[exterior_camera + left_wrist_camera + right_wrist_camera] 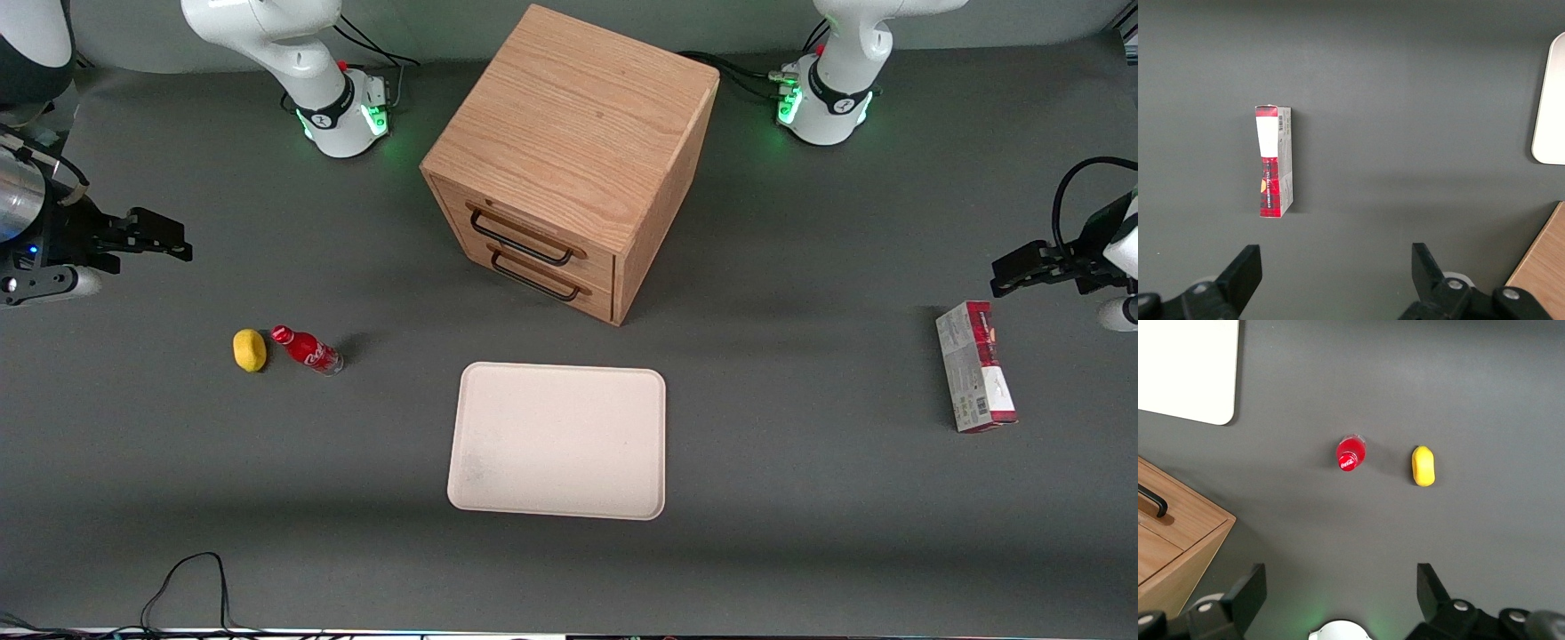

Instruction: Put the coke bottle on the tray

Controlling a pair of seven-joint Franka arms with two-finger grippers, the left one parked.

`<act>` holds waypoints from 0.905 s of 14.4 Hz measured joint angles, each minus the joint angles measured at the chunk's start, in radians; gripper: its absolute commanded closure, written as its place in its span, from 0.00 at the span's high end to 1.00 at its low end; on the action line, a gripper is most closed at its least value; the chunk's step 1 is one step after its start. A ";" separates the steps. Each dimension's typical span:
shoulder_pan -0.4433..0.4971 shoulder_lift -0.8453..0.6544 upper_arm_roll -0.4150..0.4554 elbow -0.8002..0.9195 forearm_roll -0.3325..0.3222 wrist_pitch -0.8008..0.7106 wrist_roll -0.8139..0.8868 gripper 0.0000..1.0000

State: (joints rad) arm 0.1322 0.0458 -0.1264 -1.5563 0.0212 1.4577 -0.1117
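Plainly, nothing has been picked up yet: the front view shows the coke bottle (307,350) standing on the grey table (800,498), leaning as this camera sees it, just beside a yellow lemon-like lump (250,349) and well apart from the tray (558,440). The tray lies bare, nearer the camera than the oak cabinet (569,164). Toward the working arm's end of the table, the gripper (169,244) hangs in the air, well apart from the bottle and holding nothing. A red-and-grey carton (975,366) lies toward the parked arm's end.

From the left wrist view, the carton (1274,162) and a corner each of the tray (1550,100) and the cabinet appear.

Seen in the right wrist view, the gripper (1341,590) has its fingers spread wide and empty, looking down on the bottle's (1351,453) red cap, with the lump (1423,465) close beside it and the tray's (1188,367) corner near the cabinet (1175,547).

So the step in hand is the approach. The next move calls for descending over the bottle, centring the fingers on it without nudging the lump, then closing.
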 measured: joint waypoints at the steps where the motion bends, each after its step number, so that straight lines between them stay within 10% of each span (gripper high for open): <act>1: 0.000 0.000 0.000 0.000 0.000 -0.002 0.000 1.00; 13: 0.006 -0.023 0.001 -0.040 0.000 -0.030 0.000 1.00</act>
State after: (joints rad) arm 0.1384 0.0227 -0.1256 -1.5960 0.0212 1.4277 -0.1117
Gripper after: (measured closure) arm 0.000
